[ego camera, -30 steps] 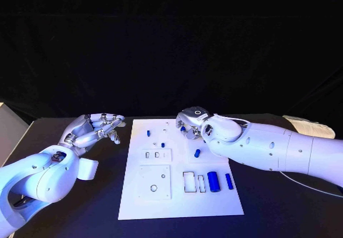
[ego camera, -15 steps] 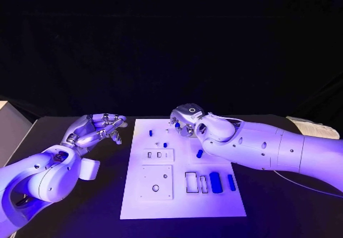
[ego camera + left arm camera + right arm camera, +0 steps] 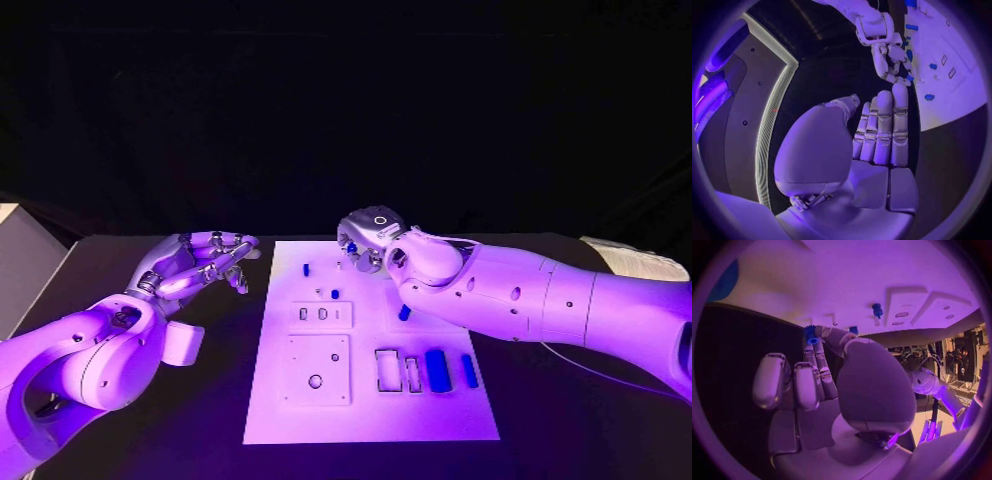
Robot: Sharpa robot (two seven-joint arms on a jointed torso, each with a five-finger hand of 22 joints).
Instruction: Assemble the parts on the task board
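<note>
My right hand (image 3: 369,240) and forearm lie across the board's (image 3: 289,410) far right part, blocking the way there. The left hand (image 3: 195,262) hangs over bare worktop (image 3: 144,440) just beside the board's left edge. The near half lies open, low parts (image 3: 436,368) its only obstacles.

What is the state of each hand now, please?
Left hand: open, holds nothing, beside the task board.
Right hand: its fingers pinch a small blue part over the board's far end.
</note>
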